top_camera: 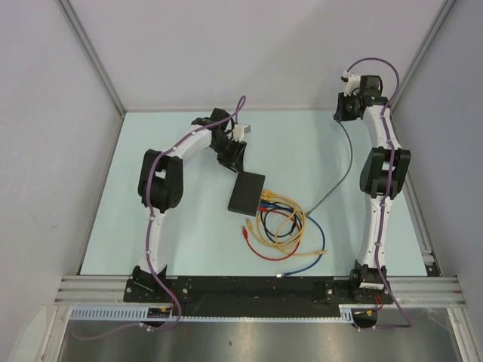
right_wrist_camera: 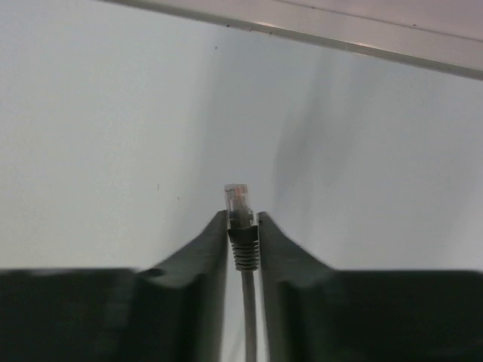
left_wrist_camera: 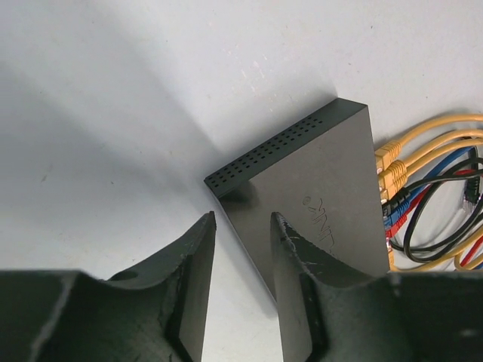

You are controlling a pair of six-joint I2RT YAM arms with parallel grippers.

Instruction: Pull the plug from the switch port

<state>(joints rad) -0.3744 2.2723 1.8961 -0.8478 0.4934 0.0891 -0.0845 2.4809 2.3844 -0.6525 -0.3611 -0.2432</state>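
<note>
Hold the small grey cable plug [right_wrist_camera: 238, 202] pinched firmly in the almost closed right gripper [right_wrist_camera: 243, 222], well apart from the flat matte-black rectangular switch [top_camera: 247, 192] lying on the pale table [top_camera: 302, 136]; raise the partly opened, empty left gripper [left_wrist_camera: 243, 221] straight up from the switch corner, without nudging it.

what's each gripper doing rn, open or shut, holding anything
left gripper: open, holding nothing, jaws apart by the switch
right gripper: shut on the grey plug
</note>
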